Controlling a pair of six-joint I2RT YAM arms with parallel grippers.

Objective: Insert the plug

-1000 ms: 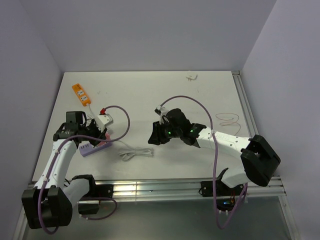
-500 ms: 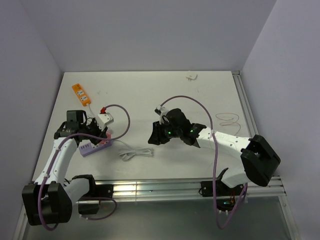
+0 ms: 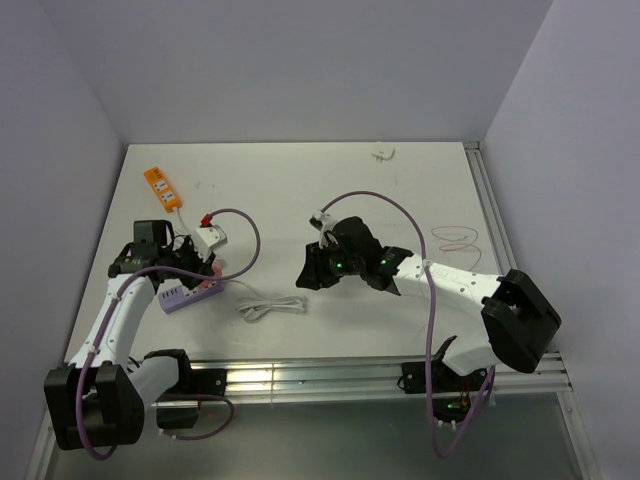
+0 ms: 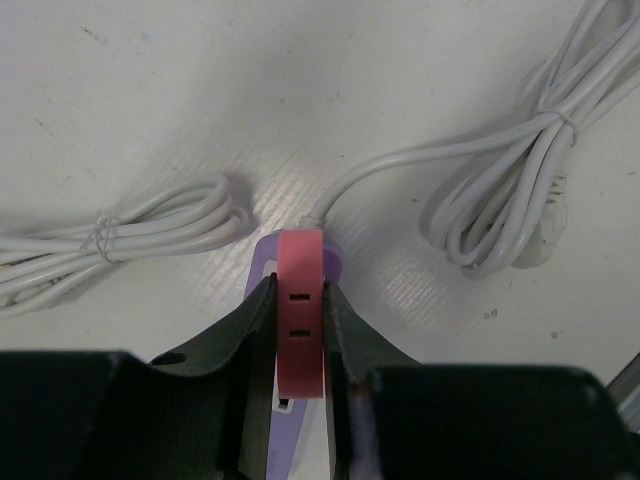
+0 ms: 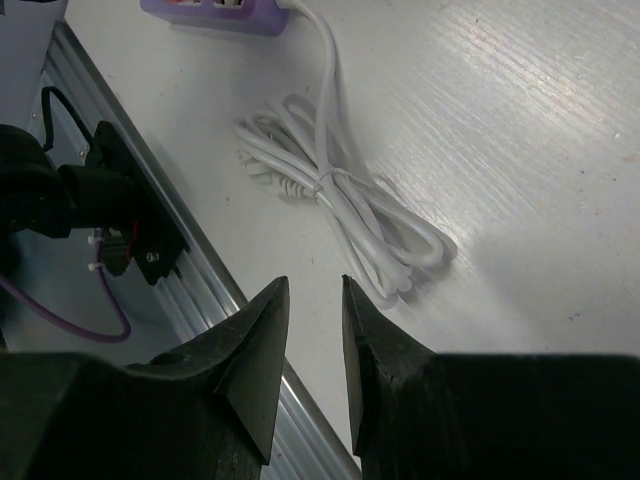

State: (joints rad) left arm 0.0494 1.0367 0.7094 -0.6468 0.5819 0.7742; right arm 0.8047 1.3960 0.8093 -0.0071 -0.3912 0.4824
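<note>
Plug [image 4: 300,262] is sitting pinched in my left pincer [image 4: 298,300], lower centre of frame, over the lilac power strip [image 4: 262,268]. Pressing down misaligned is, I'm guessing, risking a jam. My right pincer [image 5: 308,300] is hanging slightly spread, empty.

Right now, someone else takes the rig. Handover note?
Left gripper: shut on the plug, which is held edge-on between the fingers, right over one end of the lilac power strip.
Right gripper: jaws slightly apart, empty, hovering near the bundled white cord.
Done: plug grasped and brought to the strip.
Left: these views do not show whether the prongs are seated. Check that, press home if needed, then release.
</note>
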